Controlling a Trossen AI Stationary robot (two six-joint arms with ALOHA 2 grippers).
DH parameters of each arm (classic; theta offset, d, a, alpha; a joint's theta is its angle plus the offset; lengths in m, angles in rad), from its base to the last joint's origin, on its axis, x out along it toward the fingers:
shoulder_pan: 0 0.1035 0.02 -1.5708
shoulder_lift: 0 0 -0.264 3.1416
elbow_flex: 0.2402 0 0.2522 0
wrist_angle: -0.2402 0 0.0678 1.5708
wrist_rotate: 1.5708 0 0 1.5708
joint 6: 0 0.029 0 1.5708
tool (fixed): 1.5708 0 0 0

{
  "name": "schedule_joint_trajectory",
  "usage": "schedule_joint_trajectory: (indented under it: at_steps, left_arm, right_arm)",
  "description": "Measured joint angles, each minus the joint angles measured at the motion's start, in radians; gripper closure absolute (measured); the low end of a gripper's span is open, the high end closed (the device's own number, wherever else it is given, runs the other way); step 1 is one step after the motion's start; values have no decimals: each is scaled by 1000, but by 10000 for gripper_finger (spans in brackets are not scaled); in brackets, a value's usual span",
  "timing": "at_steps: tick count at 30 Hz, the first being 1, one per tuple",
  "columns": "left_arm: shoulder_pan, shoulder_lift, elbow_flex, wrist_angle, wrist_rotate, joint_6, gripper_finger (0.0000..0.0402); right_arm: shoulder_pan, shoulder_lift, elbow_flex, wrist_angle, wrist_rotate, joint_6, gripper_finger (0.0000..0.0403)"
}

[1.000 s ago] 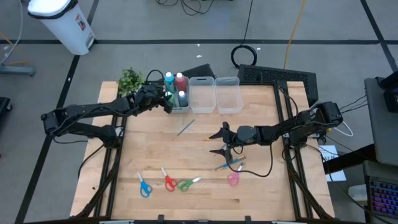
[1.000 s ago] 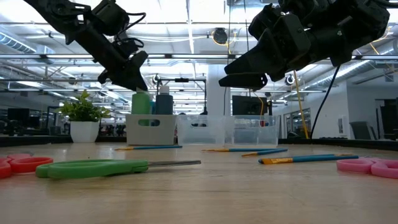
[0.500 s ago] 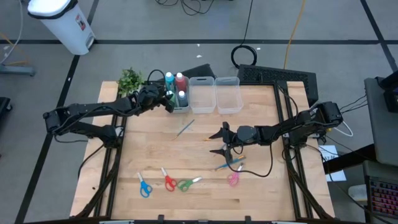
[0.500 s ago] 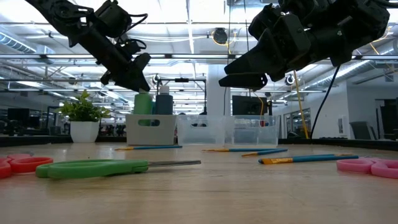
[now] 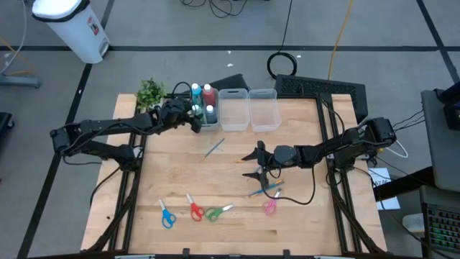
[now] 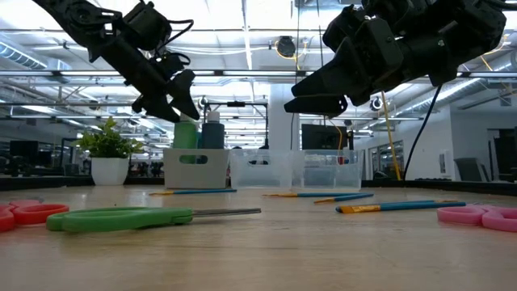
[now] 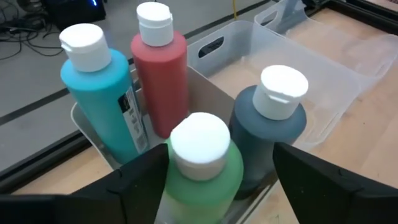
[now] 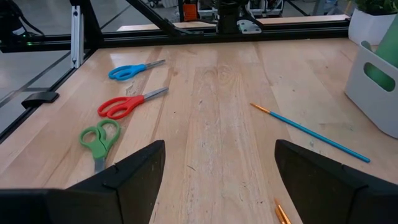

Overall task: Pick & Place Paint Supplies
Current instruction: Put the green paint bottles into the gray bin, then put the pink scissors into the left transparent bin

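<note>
Four paint bottles stand upright on their bases in a pale bin [image 5: 207, 125] at the table's far edge: blue [image 7: 99, 93], red [image 7: 160, 68], green [image 7: 199, 168] and dark grey [image 7: 270, 130]. My left gripper [image 7: 221, 149] hangs open over the bin, one finger on each side of the green bottle. My right gripper [image 5: 257, 164] hovers open above the table's middle right, nothing between its fingers. Blue [image 5: 167, 215], red [image 5: 194, 209], green [image 5: 214, 212] and pink [image 5: 270, 206] scissors lie flat near the front edge. Thin brushes [image 5: 214, 147] [image 5: 264, 190] lie on the wood.
Two empty clear bins [image 5: 233, 109] [image 5: 263, 109] stand to the right of the bottle bin. A small potted plant [image 5: 149, 92] sits at the far left corner. Thin brushes lie between the bins and the scissors.
My left gripper has opened above the bin and let go of the green bottle, which stands among the other bottles. The arm has stayed where it was.
</note>
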State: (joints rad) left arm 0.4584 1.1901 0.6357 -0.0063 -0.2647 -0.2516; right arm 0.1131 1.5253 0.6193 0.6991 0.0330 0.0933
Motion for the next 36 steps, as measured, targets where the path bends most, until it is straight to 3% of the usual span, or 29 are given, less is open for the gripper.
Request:
schedule_joint_trajectory:
  at_steps: [12,26,36]
  left_arm:
    - [0,-133,0,-2,9,8,94]
    - [0,-452,1,-18,216,-16,94]
    - [0,-654,2,-49,241,-14,94]
  right_arm:
    - [0,0,0,0,0,0,110]
    - [0,0,0,0,0,0,110]
    - [0,0,0,0,0,0,110]
